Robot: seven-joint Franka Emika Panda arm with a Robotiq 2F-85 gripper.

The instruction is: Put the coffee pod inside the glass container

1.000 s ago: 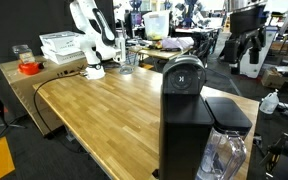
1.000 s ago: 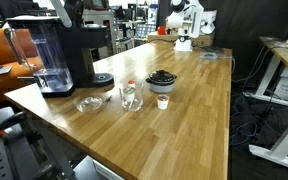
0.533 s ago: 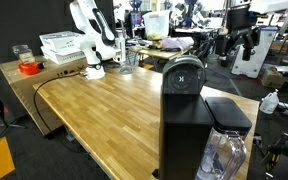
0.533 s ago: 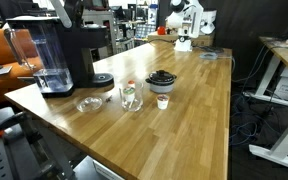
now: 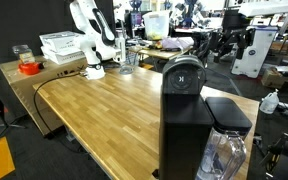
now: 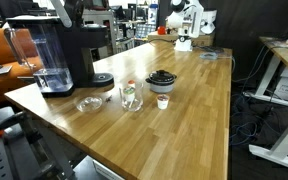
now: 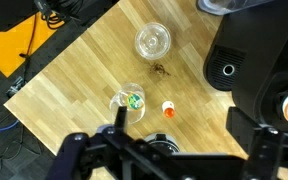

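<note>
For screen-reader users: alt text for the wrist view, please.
Top-down view of a wooden table: a coffee pod sits beside a small glass container, with a clear glass dish beyond and a black coffee machine at right. The robot's dark hand spans the bottom edge, empty.

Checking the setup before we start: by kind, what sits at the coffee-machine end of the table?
Coffee machine: 1
Glass pieces: 2, the glass container and a shallow glass dish
Coffee pod: 1
Black round item: 1
Total: 5
</note>
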